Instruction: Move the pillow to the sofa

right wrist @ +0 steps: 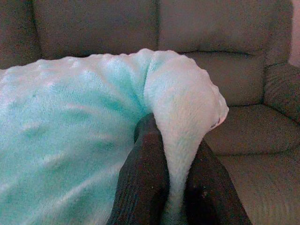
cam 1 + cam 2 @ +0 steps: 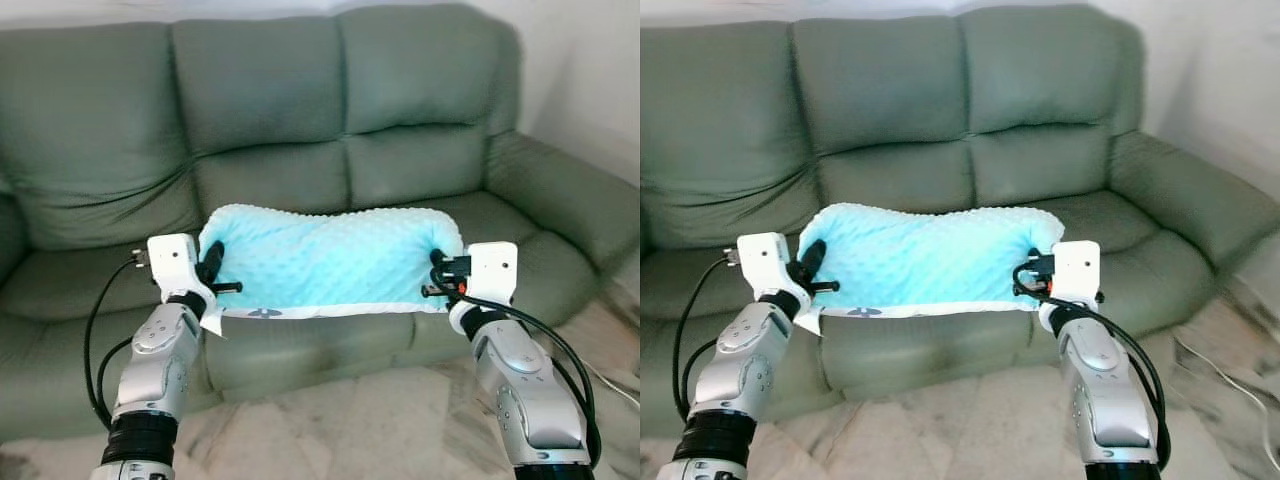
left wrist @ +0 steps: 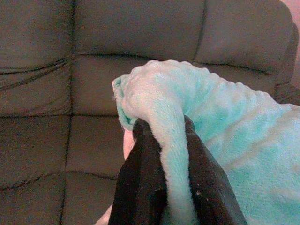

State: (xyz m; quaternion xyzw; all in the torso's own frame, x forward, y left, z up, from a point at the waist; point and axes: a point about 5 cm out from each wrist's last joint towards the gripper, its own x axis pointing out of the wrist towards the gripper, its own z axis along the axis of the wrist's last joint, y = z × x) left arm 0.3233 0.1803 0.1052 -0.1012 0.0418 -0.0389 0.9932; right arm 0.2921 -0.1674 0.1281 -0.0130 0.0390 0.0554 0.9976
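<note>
pillow (image 2: 325,255) hangs above the sofa (image 2: 300,130) seat, left tool (image 2: 212,266) and right tool (image 2: 437,272) clamped on its ends.

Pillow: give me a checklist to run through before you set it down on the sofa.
1. Left gripper pinches one end of the pillow: ok.
2. Right gripper pinches the other end: ok.
3. Pillow held roughly level between the arms: ok.
4. Pillow over the sofa seat: ok, over the front edge.
5. Seat beneath it free: cannot tell, pillow hides it.
6. Firmness of both pinches: cannot tell.
</note>
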